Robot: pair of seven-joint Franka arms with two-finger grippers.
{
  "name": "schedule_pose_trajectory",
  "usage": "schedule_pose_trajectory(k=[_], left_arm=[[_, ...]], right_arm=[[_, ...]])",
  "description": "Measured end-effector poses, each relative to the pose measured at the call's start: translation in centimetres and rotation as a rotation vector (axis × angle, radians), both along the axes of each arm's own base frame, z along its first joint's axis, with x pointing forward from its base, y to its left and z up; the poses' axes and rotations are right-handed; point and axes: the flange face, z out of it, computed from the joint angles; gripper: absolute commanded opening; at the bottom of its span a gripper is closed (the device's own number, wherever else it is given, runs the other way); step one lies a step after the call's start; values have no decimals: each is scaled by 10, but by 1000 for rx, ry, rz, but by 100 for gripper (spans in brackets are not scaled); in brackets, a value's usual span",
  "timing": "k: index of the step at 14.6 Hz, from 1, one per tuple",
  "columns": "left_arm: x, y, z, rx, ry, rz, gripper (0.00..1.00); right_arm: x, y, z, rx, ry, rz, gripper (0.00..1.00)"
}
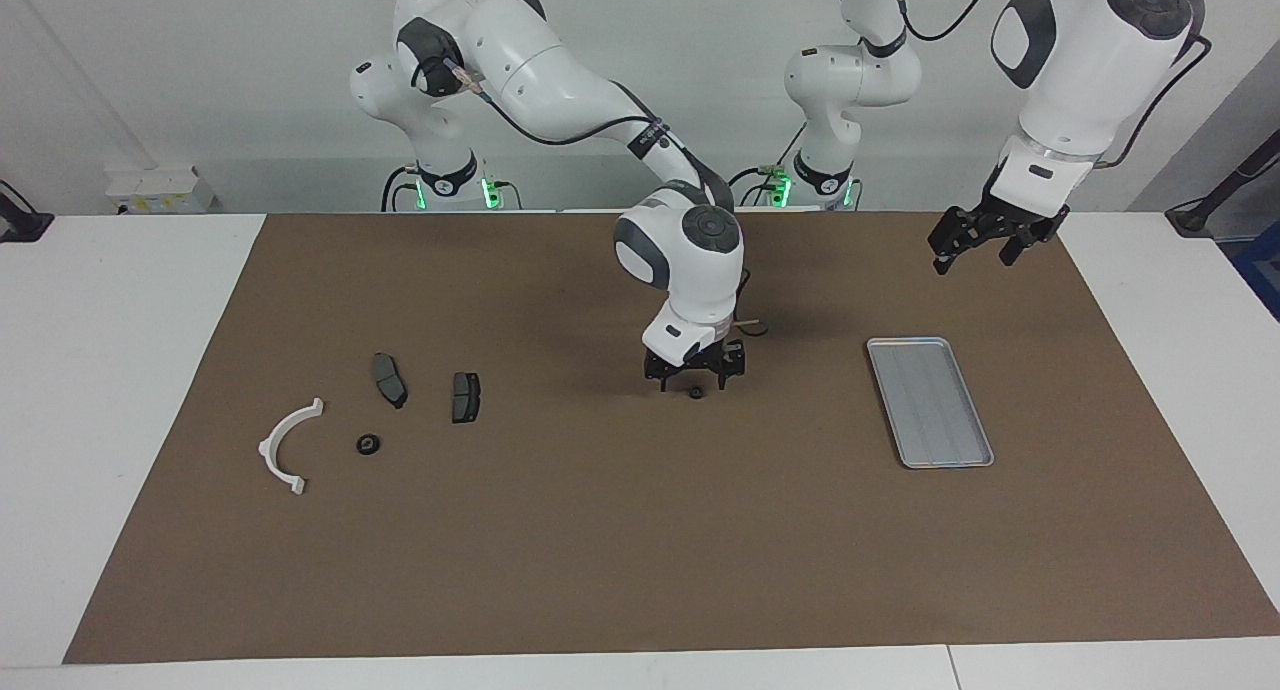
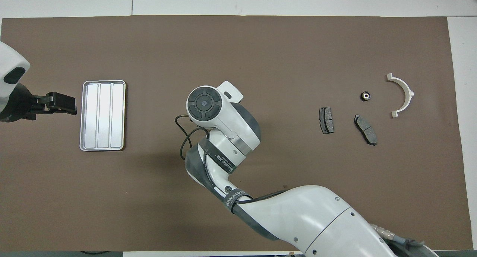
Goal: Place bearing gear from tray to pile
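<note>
Your right gripper (image 1: 694, 375) is hanging low over the brown mat (image 1: 600, 550), just above a small dark gear (image 1: 695, 392) that is sitting on the mat between the tray (image 1: 930, 402) and the pile. The two fingers are spread apart, one on each side of the gear as you see it from across the table, and they are holding nothing; the fingertips are not yet down around it, and you cannot tell whether either one is touching it. From overhead the arm's wrist is covering both the claw and this gear.

The tray is lying flat on the mat toward the left arm's end of the table, well apart from the gear, with nothing in it.

Your left gripper (image 1: 968, 242) is waiting in the air near the tray, over the mat on the side toward the left arm's end of the table. Its fingers are pointing straight down; you cannot tell how far apart they are, and nothing is showing in them.

Well apart from the tray, toward the right arm's end of the table, the pile is lying: a white half-ring bracket (image 1: 285, 447), two dark brake pads (image 1: 389, 379) (image 1: 465, 396), and a second small gear (image 1: 368, 444) just beside the bracket, farther from the robots than the pads.
</note>
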Motion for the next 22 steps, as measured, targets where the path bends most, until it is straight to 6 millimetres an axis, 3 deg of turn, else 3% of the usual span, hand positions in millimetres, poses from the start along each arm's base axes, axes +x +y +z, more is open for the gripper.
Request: schedule_pose_trajectory(k=[5,7,10,12,18,22], left_arm=[[0,0,0,0,0,0,100],[0,1,0,0,0,1,100],[0,2,0,0,0,2,100],[0,0,0,0,0,-2,100],[0,-1,0,-21,1,-39,100],[0,-4,0,-23,1,-47,100]], right_arm=[[-2,2,-7,-1,3,0,95],[-5,4,-12,7,0,2,85],[-7,4,-18,8,3,4,38],[-8,4,-19,7,4,4,0],[2,-12,-14,-28,30,-20,0],[50,-76,46,-56,48,0,0]])
